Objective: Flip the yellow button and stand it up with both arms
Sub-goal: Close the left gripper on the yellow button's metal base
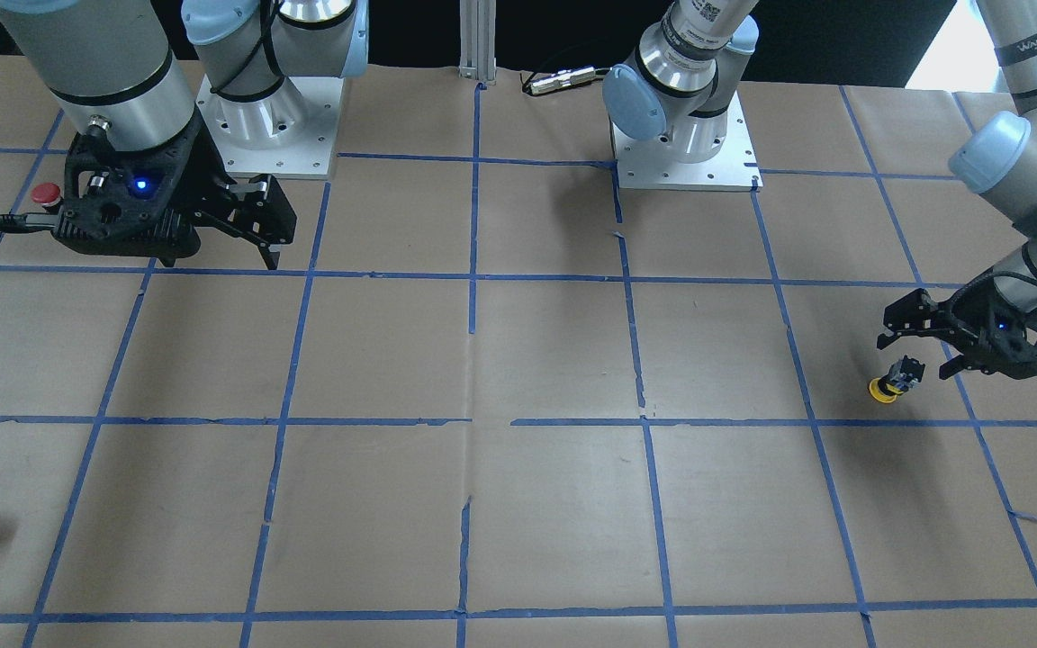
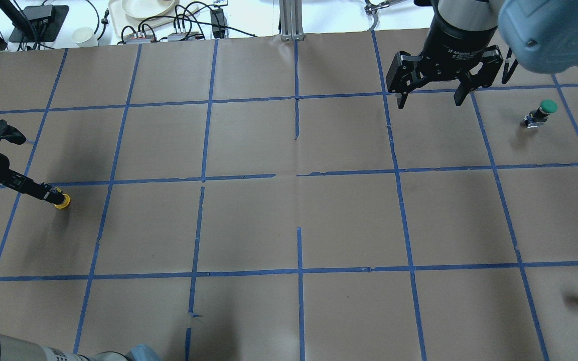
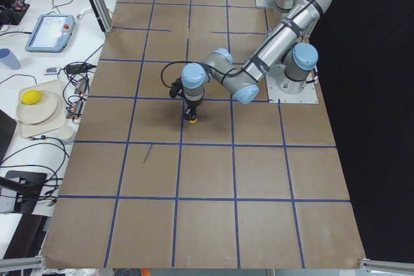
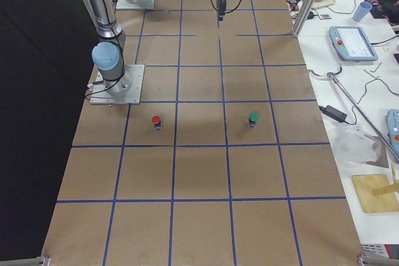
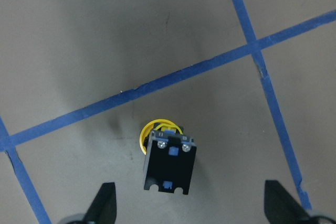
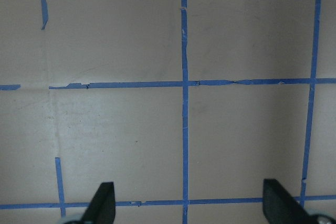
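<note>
Left gripper [image 5: 190,209] wide open over the yellow button [image 5: 169,163], right gripper [image 2: 429,103] open and empty!

My left fingers [image 5: 105,203] are spread to either side of the yellow button and touch nothing. It rests on the table [image 5: 79,35] cap-down and tilted, dark base turned up at my wrist camera, yellow rim peeking out beyond it, and a blue tape line [image 5: 157,85] runs just past its cap. My right gripper hangs well apart from the button, over on the other side of the table, jaws spread, nothing between them.
</note>
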### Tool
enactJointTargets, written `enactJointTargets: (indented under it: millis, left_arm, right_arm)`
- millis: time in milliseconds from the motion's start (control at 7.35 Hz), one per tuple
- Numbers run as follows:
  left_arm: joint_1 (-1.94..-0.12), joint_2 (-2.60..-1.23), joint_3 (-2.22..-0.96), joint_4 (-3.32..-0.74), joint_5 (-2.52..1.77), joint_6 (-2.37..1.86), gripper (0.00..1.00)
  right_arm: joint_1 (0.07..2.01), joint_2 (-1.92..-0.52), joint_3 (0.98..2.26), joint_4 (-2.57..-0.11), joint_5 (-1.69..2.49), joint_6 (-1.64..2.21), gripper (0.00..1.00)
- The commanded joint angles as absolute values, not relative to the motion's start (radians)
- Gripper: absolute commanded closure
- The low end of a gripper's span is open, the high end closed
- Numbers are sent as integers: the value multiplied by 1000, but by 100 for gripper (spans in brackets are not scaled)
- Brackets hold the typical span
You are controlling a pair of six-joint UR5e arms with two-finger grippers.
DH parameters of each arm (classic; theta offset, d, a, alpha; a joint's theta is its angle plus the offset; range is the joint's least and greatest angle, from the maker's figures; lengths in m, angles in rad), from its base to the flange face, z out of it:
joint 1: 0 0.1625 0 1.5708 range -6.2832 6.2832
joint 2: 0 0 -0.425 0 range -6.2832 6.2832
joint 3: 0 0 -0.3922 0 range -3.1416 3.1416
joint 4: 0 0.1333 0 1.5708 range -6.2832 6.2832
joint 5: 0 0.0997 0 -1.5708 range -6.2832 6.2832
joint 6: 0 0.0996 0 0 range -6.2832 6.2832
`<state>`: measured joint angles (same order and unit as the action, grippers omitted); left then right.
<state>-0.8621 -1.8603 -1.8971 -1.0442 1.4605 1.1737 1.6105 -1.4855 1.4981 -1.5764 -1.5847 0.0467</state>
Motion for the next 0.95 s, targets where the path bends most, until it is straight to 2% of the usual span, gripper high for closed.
enactJointTargets:
  millis: [0,272,408,544,680,816]
  left_arm:
    - [-877,-1905,-1891,-1013,1466,1207,2]
    - [-893,-1927,-1888,-1005,1474,1284,2]
    - [-893,-1925,-1887,-1005,1485,1284,8]
    - [-894,-1927,-1884,-1005,1502,1288,30]
    - [-900,-1927,-1884,-1005,1514,1287,58]
    - [-900,-1927,-1885,-1005,1520,1289,70]
  right_arm:
    - [1609,-1483,1497,-1591,-1583,49,0]
    - [1609,-1482,1497,-1592,-1583,48,0]
    - [1609,-1482,1497,-1592,-1583,46,0]
    - [1611,-1483,1497,-1592,-1583,48,0]
    - [1609,-1483,1499,-1591,-1583,48,0]
    - [1611,-1483,1499,-1592,-1583,48,0]
